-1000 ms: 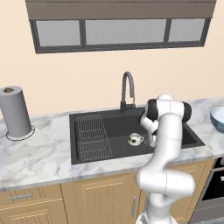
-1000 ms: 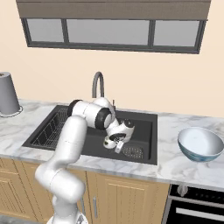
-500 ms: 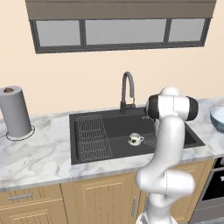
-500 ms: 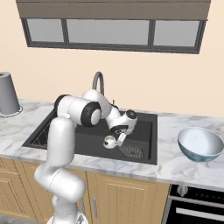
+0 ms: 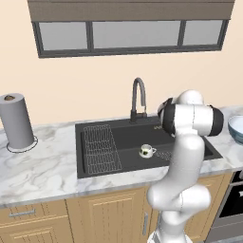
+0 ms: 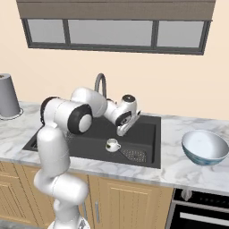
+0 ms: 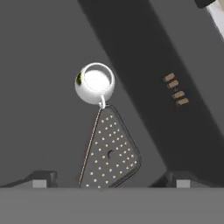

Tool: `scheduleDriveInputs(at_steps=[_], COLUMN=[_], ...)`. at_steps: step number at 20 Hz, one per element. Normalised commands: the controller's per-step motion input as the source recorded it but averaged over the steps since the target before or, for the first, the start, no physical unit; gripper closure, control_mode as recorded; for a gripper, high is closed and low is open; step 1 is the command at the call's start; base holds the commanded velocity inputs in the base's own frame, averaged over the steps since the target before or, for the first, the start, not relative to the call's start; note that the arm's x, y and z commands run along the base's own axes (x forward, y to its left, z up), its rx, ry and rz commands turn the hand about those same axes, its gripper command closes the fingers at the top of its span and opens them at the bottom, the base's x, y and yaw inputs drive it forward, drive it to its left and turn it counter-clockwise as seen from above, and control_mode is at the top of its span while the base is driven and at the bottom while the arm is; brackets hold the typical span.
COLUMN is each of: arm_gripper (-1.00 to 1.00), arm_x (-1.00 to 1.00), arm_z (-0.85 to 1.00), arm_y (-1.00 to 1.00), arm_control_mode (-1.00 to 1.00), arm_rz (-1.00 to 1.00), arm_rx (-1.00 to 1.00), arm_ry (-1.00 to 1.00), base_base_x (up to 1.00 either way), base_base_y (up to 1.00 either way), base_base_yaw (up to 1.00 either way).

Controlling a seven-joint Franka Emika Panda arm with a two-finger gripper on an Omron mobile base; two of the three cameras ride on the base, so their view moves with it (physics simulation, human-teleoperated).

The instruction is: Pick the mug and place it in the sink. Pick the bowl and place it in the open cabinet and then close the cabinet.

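Sitting upright in the sink (image 5: 95, 163) beside the drain grate (image 7: 109, 153), the mug (image 6: 112, 144) is delivered; jaws wide, the gripper (image 6: 123, 130) next faces the bowl (image 6: 205, 147) on the counter, heavy, glossy, breakable, best pinched across its rim.

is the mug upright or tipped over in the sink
Upright. The mug stands on the sink floor beside the drain grate, its round mouth facing up in the hand view. The gripper above is open, clear of it.

Grey paper-towel roll (image 5: 17, 121) upright on marble countertop (image 5: 42, 168) at far left, three-pane window (image 5: 130, 34) on beige wall, light-wood lower cabinets (image 6: 129, 200) below, black oven (image 6: 199, 210) at lower right
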Motion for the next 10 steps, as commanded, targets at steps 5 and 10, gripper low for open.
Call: scheduleDriveInputs(at_steps=[5,10], arm_gripper=[-1.00,-1.00], arm_x=[-0.23,-0.24], arm_z=[1.00,0.96], arm_y=[-0.15,-0.23], arm_control_mode=[-1.00,-1.00], arm_rz=[-0.37,-0.43], arm_rx=[0.00,0.00], arm_ry=[0.07,0.04], base_base_x=[0.00,0.00], base_base_y=[0.00,0.00], base_base_yaw=[0.00,0.00])
